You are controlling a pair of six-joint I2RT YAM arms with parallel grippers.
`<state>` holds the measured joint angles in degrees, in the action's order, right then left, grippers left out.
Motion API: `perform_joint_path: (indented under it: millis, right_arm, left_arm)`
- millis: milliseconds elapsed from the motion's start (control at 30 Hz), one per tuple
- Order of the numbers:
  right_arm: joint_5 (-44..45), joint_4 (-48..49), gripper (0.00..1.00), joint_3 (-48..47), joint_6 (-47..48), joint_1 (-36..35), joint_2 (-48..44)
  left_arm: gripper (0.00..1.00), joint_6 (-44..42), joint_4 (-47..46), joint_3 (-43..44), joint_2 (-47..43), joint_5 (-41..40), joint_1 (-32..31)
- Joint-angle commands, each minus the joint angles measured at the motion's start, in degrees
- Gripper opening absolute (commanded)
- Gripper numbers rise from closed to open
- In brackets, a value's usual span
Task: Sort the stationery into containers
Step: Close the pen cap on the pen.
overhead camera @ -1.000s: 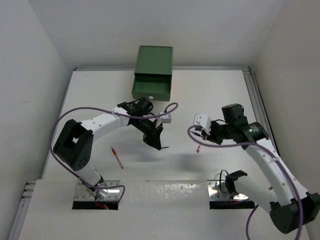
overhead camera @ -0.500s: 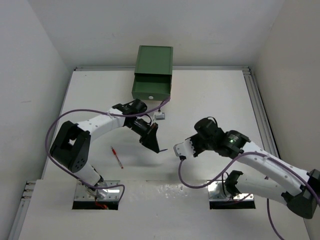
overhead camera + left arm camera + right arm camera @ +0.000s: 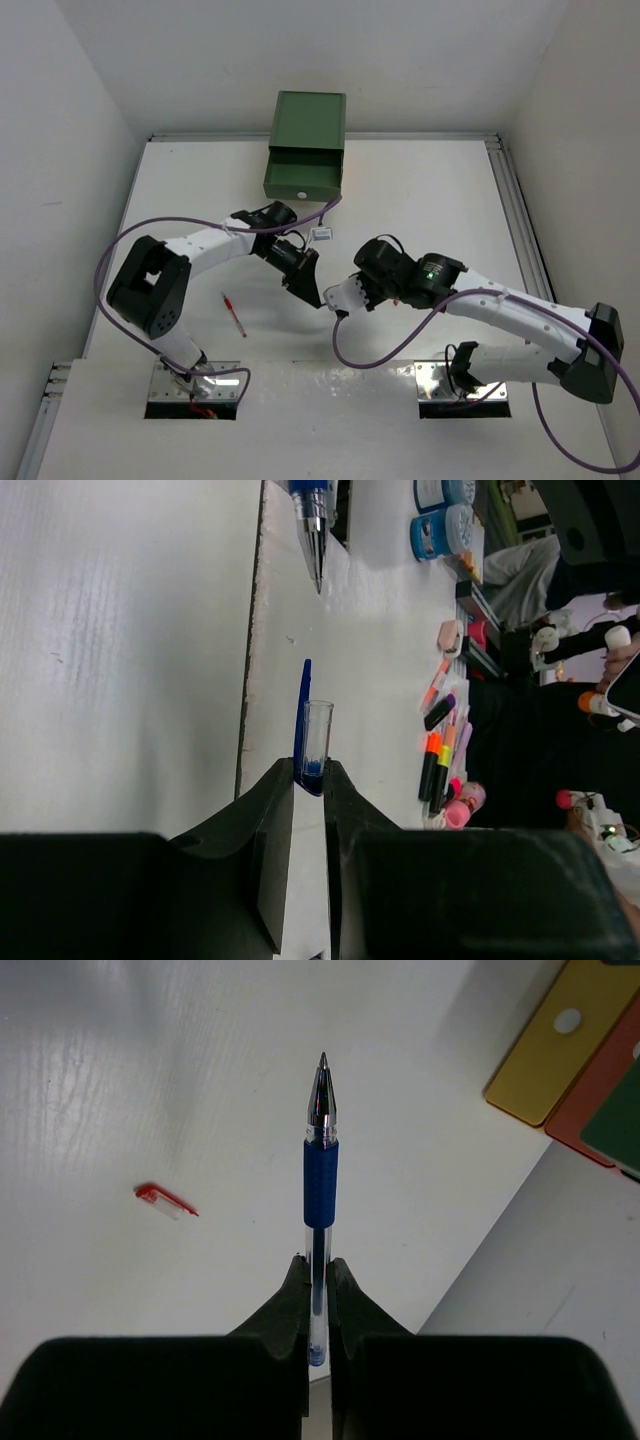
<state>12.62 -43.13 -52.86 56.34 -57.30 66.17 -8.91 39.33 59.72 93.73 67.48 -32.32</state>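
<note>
A white table (image 3: 430, 190) boxed in by plain white walls carries the green cabinet (image 3: 305, 150) at its far edge, and the two arms meet above the middle of it. The right gripper (image 3: 318, 1265) is clamped tight on the rear of a blue pen (image 3: 320, 1170). The pen's long axis runs straight out along the fingers, metal tip pointing away from the wrist. The left gripper (image 3: 310, 775) pinches a clear cap (image 3: 316, 735) with a blue clip, its jaws only narrowly apart around it. The cap's open mouth faces that tip, which shows at the top of the left wrist view. Pen and cap look nearly collinear, with a gap between them. The step appears to be capping the pen before it goes into a drawer. Done well, that means holding both axes in one line, closing the gap slowly, and correcting any sideways offset before the tip enters. A tilted approach would likely catch the rim or twist the cap. A red pen (image 3: 233, 315) and a loose red cap (image 3: 165, 1201) lie on the table.
</note>
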Motion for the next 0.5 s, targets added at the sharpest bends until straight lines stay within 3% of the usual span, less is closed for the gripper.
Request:
perform_joint_path:
  millis: [0, 233, 467]
  right_arm:
    - [2.6, 0.5, 0.0, -2.2, -2.3, -1.4, 0.6]
    - [4.2, -0.2, 0.0, -3.1, -3.5, -2.7, 2.5]
    - [5.8, 0.2, 0.0, -3.6, -3.5, -3.9, 3.6]
  left_arm:
    - [0.0, 1.1, -1.4, 1.6, 1.1, 3.6, -0.5]
    - [0.0, 2.8, -3.2, 1.5, 2.2, 5.6, 0.0]
    - [0.0, 11.1, -10.5, -0.6, 3.0, 9.2, 1.3]
